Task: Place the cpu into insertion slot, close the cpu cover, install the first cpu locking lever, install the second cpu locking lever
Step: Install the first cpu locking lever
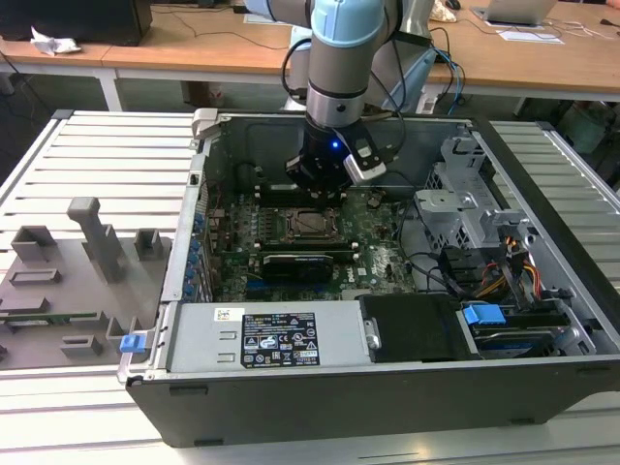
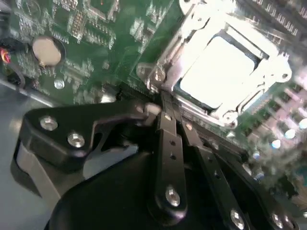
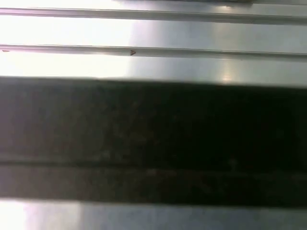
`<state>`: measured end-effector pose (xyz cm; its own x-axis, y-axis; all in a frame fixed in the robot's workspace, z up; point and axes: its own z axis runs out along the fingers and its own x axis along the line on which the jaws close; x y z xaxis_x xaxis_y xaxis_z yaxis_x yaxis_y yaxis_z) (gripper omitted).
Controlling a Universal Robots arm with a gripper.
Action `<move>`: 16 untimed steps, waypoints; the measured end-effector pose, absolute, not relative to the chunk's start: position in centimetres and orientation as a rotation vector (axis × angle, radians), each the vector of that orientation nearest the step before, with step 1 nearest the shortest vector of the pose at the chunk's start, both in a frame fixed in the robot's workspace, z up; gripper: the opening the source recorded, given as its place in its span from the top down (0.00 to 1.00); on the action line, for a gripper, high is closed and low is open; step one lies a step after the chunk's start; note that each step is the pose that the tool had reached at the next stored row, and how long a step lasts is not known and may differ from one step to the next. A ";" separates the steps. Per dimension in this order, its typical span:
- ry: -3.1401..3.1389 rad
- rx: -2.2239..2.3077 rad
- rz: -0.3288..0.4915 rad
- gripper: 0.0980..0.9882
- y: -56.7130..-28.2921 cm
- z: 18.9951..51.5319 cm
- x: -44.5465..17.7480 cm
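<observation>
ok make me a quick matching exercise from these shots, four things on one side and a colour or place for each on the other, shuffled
Things:
1. cpu
2. cpu cover
3. gripper
4. coin cell battery

Descriptions:
A. black, hovering just beside the socket
B. pale silvery square seated in the socket
C. round disc on the green motherboard, apart from the socket
D. shiny metal frame lying around the chip

Pairs: 1-B, 2-D, 3-A, 4-C
</observation>
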<state>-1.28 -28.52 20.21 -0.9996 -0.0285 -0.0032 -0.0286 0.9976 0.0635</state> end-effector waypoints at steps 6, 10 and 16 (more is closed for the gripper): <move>3.138 -0.045 0.098 0.99 -28.5 21.0 -1.3; 3.138 -0.045 0.097 0.99 -28.6 21.1 -1.3; 3.138 -0.045 0.097 0.99 -28.9 21.1 -1.3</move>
<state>-1.28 -28.92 21.11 -0.9996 -0.0285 -0.0028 -0.0286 0.9977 0.0615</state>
